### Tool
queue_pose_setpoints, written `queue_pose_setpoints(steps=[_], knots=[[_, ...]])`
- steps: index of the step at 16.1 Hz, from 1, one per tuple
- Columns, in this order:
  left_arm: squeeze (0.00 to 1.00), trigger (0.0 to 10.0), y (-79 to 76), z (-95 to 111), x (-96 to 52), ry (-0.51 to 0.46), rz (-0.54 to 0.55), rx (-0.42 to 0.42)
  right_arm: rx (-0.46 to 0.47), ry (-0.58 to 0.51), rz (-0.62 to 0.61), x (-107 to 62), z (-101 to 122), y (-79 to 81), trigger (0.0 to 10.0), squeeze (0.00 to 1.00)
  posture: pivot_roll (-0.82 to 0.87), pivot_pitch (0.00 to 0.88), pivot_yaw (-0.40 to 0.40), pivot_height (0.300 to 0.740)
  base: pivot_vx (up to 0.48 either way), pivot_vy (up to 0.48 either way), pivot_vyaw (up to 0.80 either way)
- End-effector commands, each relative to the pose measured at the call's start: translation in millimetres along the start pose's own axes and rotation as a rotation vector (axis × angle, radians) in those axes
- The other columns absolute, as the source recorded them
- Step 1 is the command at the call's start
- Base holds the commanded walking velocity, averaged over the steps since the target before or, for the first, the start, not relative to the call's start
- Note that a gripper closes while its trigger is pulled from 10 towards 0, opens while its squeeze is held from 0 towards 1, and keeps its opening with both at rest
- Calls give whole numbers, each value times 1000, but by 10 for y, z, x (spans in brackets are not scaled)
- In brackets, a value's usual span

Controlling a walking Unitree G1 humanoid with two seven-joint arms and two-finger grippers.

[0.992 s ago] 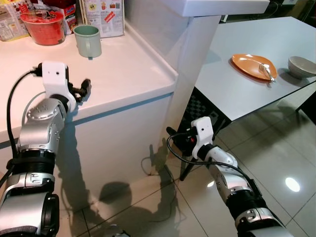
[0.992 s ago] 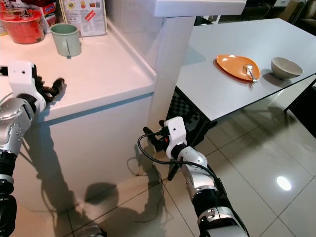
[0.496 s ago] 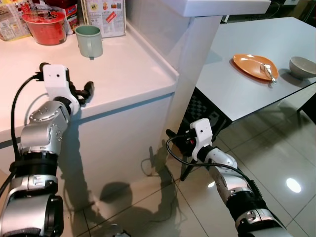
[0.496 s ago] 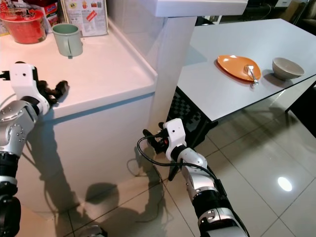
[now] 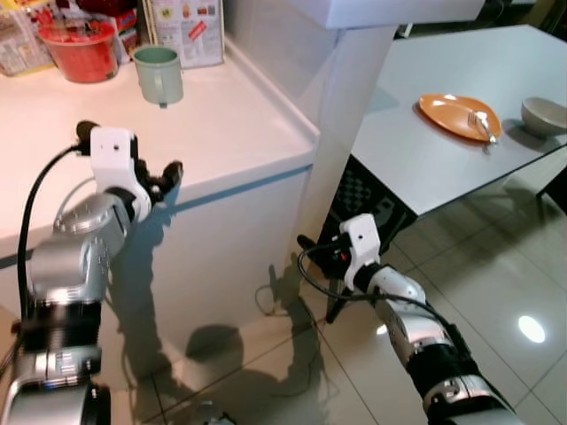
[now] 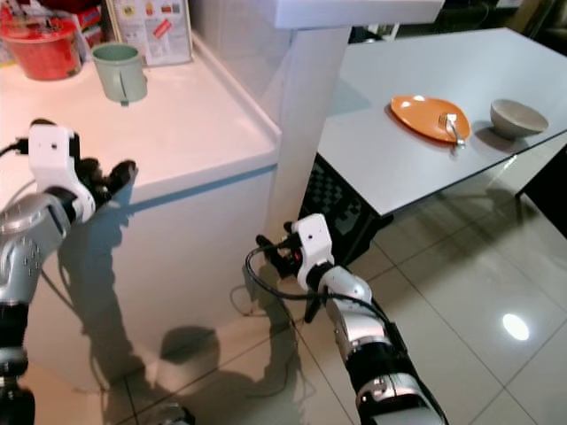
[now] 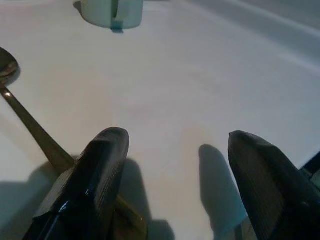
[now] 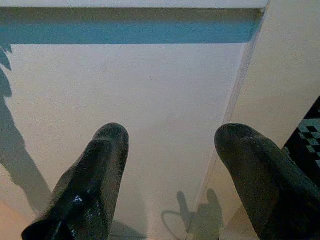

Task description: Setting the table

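The right claw (image 8: 167, 165) hangs low beside the white cabinet front (image 5: 230, 239), above the glossy tiled floor (image 5: 496, 292); its two black fingers (image 8: 95, 170) stand well apart and hold nothing, pointing at the cabinet panel.

Higher up, the left claw (image 7: 172, 170) sits at the front edge of the white tabletop (image 5: 221, 124). Its fingers (image 7: 102, 160) are spread wide with nothing gripped between them. A brass-coloured metal spoon (image 7: 27, 120) lies flat on the tabletop, its handle running under or against one finger of that claw; whether they actually touch cannot be told.

Further back on the same tabletop stands a pale green ceramic mug (image 5: 159, 73), upright, well apart from the claw. Behind it are a red plastic bowl (image 5: 81, 49) and a printed cardboard box (image 5: 188, 31) against the wall.

Off to the robot's right, beyond a white pillar (image 5: 341, 133), a grey dining tabletop (image 5: 425, 150) carries a flat orange plate (image 5: 456, 115) with a silver fork (image 5: 483, 127) lying on it, and just beside that a grey bowl (image 5: 544, 115).
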State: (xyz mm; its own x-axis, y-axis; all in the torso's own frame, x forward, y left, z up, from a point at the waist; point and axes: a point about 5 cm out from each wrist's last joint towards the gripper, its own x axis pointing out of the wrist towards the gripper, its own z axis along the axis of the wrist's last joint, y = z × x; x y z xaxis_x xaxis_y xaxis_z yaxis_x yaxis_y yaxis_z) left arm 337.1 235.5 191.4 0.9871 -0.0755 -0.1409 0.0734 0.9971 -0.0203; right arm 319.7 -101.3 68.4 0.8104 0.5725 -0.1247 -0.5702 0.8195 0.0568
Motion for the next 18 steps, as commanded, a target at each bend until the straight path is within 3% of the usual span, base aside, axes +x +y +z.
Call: queue_pose_setpoints(steps=[1,2,4,9,12,13,18], knots=[[0,10000,-6,69,-22,-46,14,-3,-3,1,-7,-33,-3,-32,10000,0,266,77,-101,740,0,0,0],[0,10000,29,243,-70,-128,39,-4,-4,-4,-6,-32,14,-42,10000,0,266,77,-103,740,0,0,0],[0,10000,23,386,-195,-169,34,16,-4,0,-7,-39,5,-50,10000,0,268,77,-101,740,0,0,0],[0,10000,58,525,-271,-202,83,68,-2,5,-1,-36,-18,-17,10000,0,275,80,-98,740,0,0,0],[0,10000,301,656,-268,-190,173,166,6,-8,-6,-12,3,-1,10000,0,275,79,-86,740,0,0,0],[0,10000,317,655,-268,-188,177,177,7,-9,-6,-10,2,5,10000,0,275,80,-84,740,0,0,0],[0,10000,198,639,-233,-243,159,125,4,0,-9,-35,-36,7,10000,0,267,83,-83,740,162,232,0]])
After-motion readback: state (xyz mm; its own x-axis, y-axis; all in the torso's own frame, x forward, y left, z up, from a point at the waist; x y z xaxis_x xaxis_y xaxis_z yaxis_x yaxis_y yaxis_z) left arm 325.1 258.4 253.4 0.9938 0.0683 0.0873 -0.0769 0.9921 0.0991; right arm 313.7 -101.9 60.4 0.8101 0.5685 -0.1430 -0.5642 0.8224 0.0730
